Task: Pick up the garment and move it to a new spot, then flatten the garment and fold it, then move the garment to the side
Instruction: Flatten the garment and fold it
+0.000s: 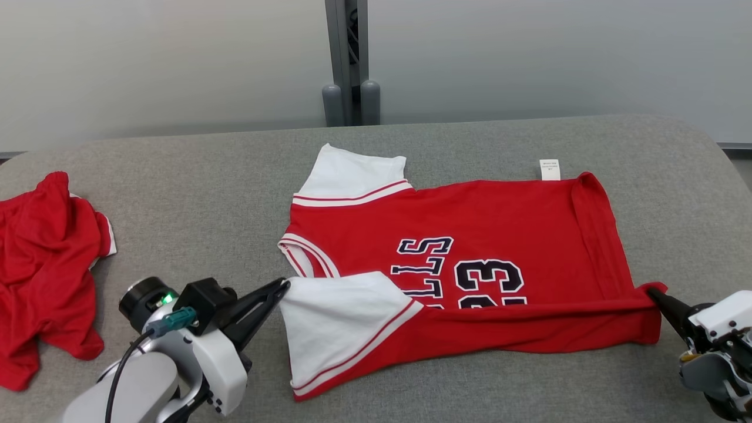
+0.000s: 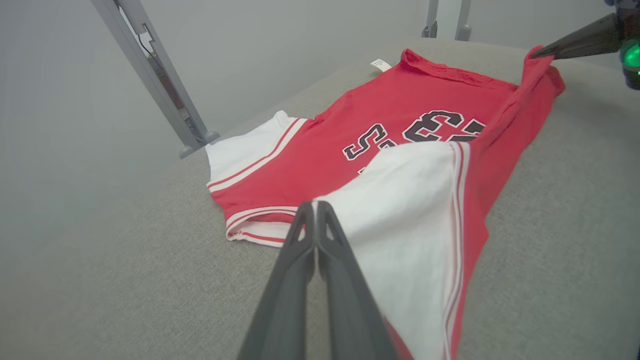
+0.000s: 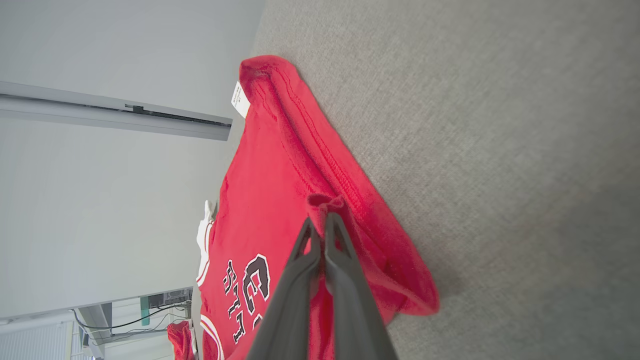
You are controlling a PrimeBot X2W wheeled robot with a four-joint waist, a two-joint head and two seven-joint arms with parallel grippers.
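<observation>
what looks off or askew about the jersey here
The jersey has its near edge pinched between the left gripper at the white sleeve and the right gripper at the hem, folded partly over the print. That hem is bunched, and a second red garment lies crumpled at left.

Garments: we count two, a red jersey (image 1: pixel 499 235) at centre frame and a crumpled red garment (image 1: pixel 41 264) at the left edge. Sleeves on the jersey: two, upper sleeve (image 1: pixel 352 170) and lower sleeve (image 1: pixel 335 317). White label (image 1: pixel 549 169): one. Pincers: two, left pincer (image 1: pixel 282 288) and right pincer (image 1: pixel 651 292). Grey post (image 1: pixel 346 59), top centre: one. Desk (image 1: pixel 176 176): one.
</observation>
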